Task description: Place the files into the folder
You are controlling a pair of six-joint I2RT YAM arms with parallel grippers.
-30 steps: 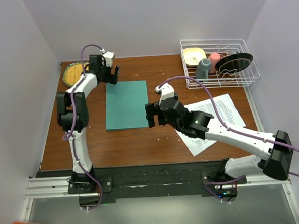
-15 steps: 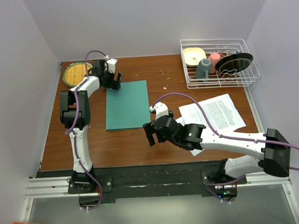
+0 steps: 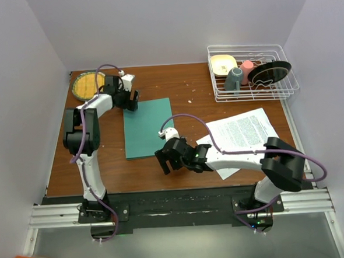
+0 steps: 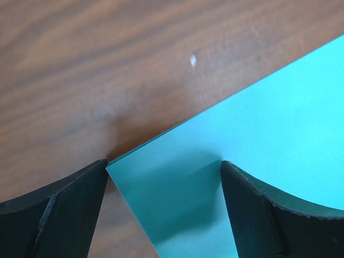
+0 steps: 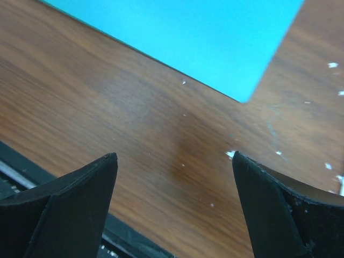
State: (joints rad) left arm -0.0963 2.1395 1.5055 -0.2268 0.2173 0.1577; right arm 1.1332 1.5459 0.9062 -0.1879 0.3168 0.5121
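The teal folder [image 3: 148, 128] lies flat and closed on the wooden table, left of centre and slightly skewed. My left gripper [image 3: 130, 100] is down at its far left corner. In the left wrist view that gripper [image 4: 164, 167] is open, with the folder [image 4: 269, 118] corner lying between the two fingers, the left fingertip [image 4: 94, 174] right at the corner's tip. My right gripper [image 3: 164, 163] hovers open just in front of the folder's near right corner; in its wrist view this gripper [image 5: 174, 158] has only bare wood between its fingers, with the folder [image 5: 177, 32] beyond. The files [image 3: 242, 131] lie printed side up at the right.
A white wire dish rack [image 3: 286, 90] with plates and cups stands at the back right. A yellow round plate [image 3: 86, 83] sits at the back left corner, close behind my left arm. The table's black front rail [image 5: 32, 174] shows close beneath my right gripper.
My right arm swung from the folder's right edge toward the near side, ending in front of its near right corner. The left gripper settled onto the far left corner, and the folder turned slightly.
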